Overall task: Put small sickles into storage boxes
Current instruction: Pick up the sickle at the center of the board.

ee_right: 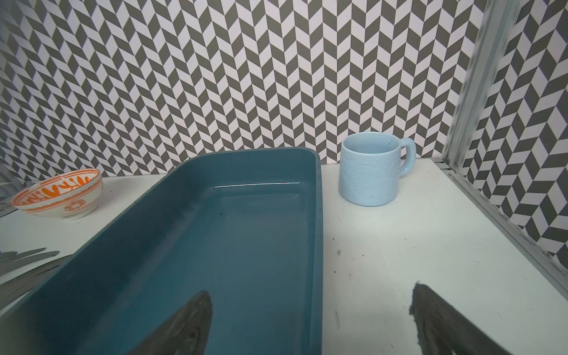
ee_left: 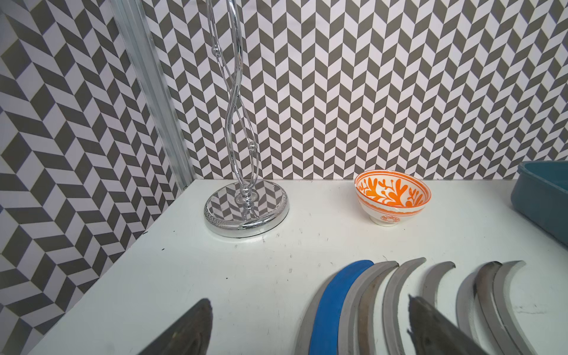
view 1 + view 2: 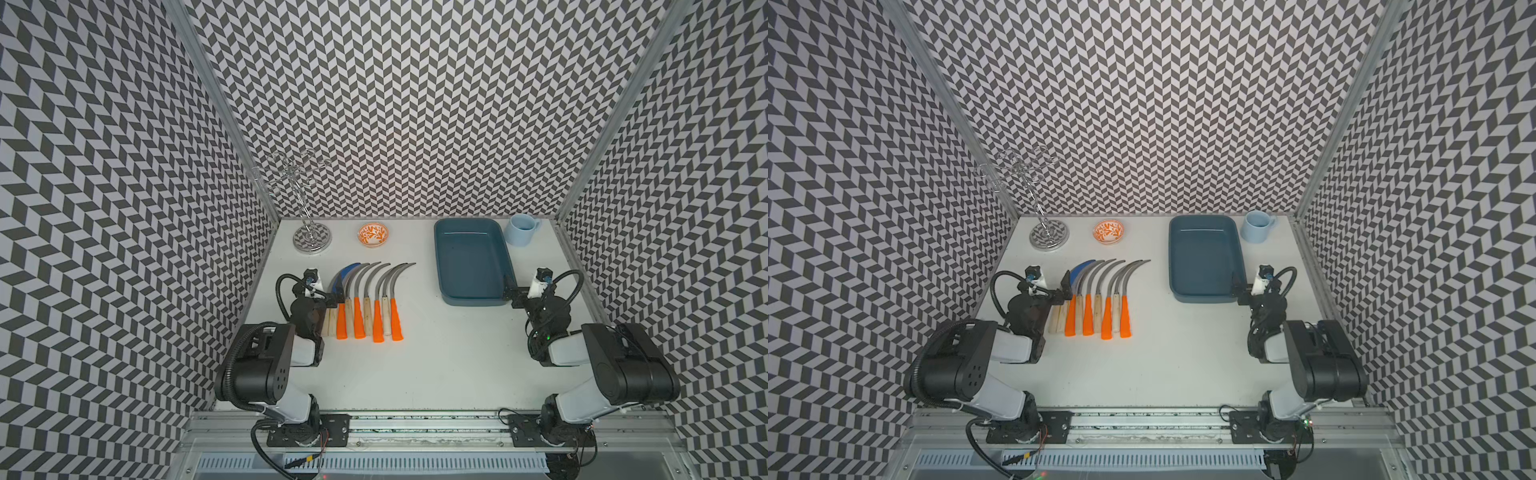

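1. My left end effector [image 2: 309, 302] is wide open and empty. It hangs over the left end of the row of small sickles [image 3: 358, 320].
2. My right end effector [image 1: 312, 290] is open too and holds nothing. It hangs across the near right wall of the storage box [image 3: 469, 257].
3. All the sickles I can see lie on the tabletop [image 3: 436, 353] and the box has none, so I judge the whole task is left.
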